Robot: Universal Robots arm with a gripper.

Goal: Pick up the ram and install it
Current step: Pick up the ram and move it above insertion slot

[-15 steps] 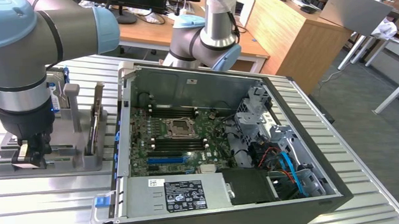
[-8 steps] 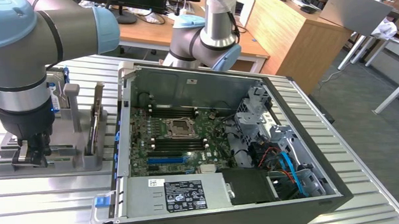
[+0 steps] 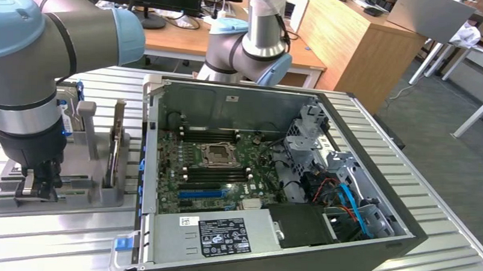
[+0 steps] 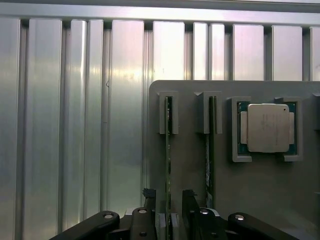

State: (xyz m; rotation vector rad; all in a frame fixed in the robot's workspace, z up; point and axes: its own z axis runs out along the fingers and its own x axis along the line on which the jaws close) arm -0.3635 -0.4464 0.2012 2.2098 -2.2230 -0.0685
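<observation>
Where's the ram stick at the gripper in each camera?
Wrist view: the ram stands on edge in the grey holder, its end at the gripper.
Exterior view: hidden under the gripper, on the grey holder, at the exterior view's left.
Shared landmark: the grey holder.

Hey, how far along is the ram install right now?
Done: nothing looks installed yet. In hand: the hand is down around one ram, which stands in the gray holder, not lifted. Left: lifting it out and seating it in the motherboard.
</observation>
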